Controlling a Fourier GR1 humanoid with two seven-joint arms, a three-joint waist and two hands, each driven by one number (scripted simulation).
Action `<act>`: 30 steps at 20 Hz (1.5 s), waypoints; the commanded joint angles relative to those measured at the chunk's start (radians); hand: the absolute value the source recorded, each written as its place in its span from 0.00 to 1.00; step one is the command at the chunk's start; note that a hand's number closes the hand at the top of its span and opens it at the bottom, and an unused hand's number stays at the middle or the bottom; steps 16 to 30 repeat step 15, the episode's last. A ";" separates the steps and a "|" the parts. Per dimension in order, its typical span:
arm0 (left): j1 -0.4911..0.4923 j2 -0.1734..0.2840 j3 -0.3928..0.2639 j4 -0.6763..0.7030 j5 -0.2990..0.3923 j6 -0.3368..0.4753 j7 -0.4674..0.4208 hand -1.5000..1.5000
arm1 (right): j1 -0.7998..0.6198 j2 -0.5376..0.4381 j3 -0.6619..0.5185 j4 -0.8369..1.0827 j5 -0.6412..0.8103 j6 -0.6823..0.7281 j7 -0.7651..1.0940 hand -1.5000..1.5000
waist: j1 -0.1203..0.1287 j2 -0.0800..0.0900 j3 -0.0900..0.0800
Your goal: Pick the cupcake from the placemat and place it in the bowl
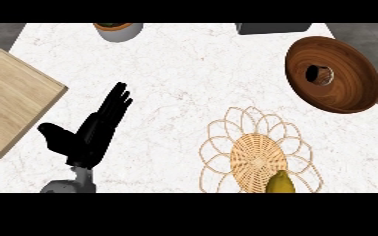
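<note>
Left hand (88, 135) rests at eight o'clock, fingers straight and spread; the cupcake (320, 74) sits inside the wooden bowl (347, 92) at two o'clock, well apart from the woven placemat (255, 155) at five o'clock.

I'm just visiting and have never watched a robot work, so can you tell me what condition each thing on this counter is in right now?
Left hand: open, fingers straight, holding nothing.
Right hand: not in view.
Wooden bowl: holds a small dark item; I cannot tell what it is.
Woven placemat: flat, with a yellowish object at its near edge.
Plant pot: upright at the far edge.
Wooden board: flat at the left.
</note>
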 commanded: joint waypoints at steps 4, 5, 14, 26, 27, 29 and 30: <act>0.017 0.011 0.018 -0.021 -0.005 0.015 0.010 0.50 | 0.407 0.117 -0.099 -0.330 -0.167 0.232 -0.111 1.00 | -0.048 -0.005 -0.001; 0.025 0.021 0.033 -0.005 0.007 -0.005 -0.013 0.50 | 0.458 0.106 -0.132 -0.384 -0.203 0.269 -0.096 1.00 | -0.044 -0.002 -0.002; -0.023 0.034 0.045 -0.035 0.025 -0.002 0.048 0.50 | 1.043 0.354 -0.160 -0.604 -0.271 0.530 -0.352 1.00 | -0.038 0.008 0.003; 0.004 0.005 0.019 -0.030 0.011 0.005 0.019 0.50 | 1.086 0.391 -0.121 -0.624 -0.222 0.532 -0.387 1.00 | -0.032 0.008 0.004; 0.004 0.005 0.019 -0.030 0.011 0.005 0.019 0.50 | 1.086 0.391 -0.121 -0.624 -0.222 0.532 -0.387 1.00 | -0.032 0.008 0.004; 0.004 0.005 0.019 -0.030 0.011 0.005 0.019 0.50 | 1.086 0.391 -0.121 -0.624 -0.222 0.532 -0.387 1.00 | -0.032 0.008 0.004; 0.004 0.005 0.019 -0.030 0.011 0.005 0.019 0.50 | 1.086 0.391 -0.121 -0.624 -0.222 0.532 -0.387 1.00 | -0.032 0.008 0.004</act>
